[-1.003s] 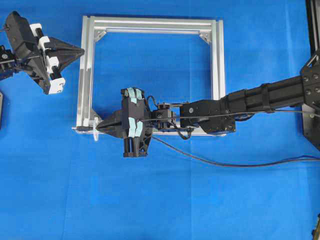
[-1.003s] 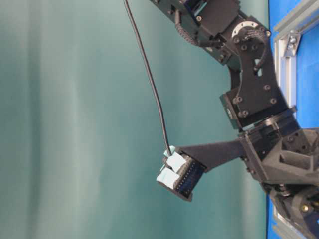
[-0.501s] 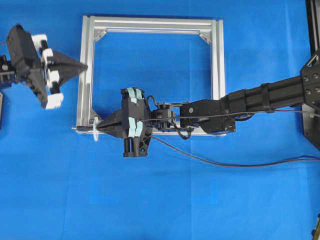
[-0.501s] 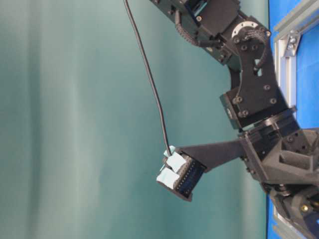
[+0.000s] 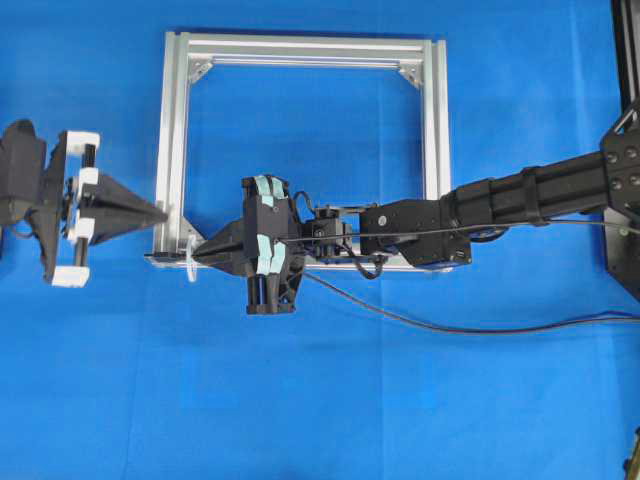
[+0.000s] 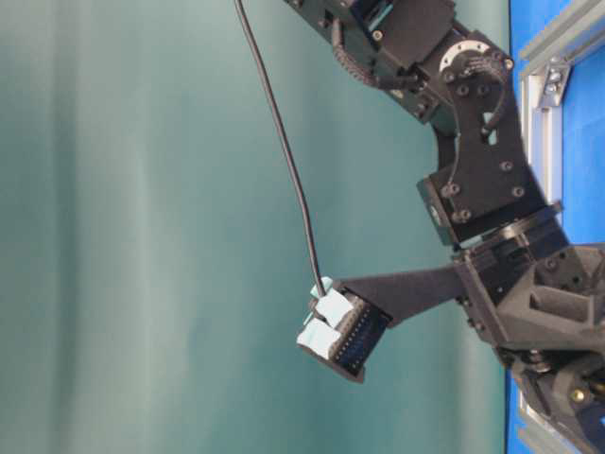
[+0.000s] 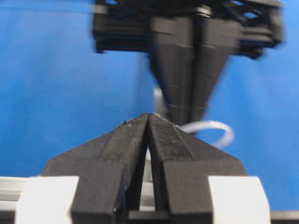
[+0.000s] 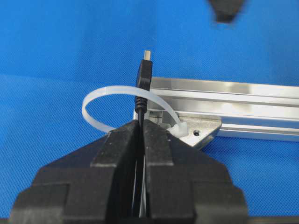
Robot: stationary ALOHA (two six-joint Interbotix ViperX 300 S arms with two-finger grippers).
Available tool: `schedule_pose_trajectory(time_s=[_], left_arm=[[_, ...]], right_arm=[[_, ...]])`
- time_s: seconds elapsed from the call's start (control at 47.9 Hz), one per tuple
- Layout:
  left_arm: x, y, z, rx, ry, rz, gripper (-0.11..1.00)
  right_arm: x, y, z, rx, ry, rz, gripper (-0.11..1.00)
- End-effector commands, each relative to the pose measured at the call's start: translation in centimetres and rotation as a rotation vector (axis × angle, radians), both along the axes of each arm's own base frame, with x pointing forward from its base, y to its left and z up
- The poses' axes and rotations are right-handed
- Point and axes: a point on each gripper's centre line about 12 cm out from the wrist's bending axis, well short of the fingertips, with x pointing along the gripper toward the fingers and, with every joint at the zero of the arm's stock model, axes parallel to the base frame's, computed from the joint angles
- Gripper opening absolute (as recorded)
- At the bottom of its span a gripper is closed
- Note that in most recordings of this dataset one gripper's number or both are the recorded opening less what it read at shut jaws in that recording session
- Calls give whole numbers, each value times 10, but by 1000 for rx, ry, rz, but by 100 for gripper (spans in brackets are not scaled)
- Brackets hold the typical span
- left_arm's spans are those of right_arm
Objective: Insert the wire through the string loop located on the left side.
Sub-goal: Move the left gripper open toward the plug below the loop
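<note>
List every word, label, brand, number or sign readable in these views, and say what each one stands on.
None: no view shows readable text.
The pale green tape patches on the right gripper are blank.
The square silver aluminium frame, blue table cover and thin black wire carry no markings.

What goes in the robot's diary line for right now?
right gripper: shut on thin black wire | plug through whitish string loop | left gripper: shut, empty
</note>
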Motion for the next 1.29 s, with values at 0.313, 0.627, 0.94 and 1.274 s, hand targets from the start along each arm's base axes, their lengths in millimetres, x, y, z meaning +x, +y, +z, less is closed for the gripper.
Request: schedule_pose_trajectory(time_s=[0.313,0.627,0.94,1.274], left_arm=[[3,-15,4,0,3,-67,0],[5,-17,2,-15,42,-67,1],[4,-19,0,-18,70,-75,43],[7,-19,0,-16,84,-75,91]], right_arm=[[5,0,18,1,-44,0,-10],[5,-1,18,1,-44,-1,-10],[5,-1,20,1,-49,-1,-10],[5,-1,19,1,-48,-1,-10]])
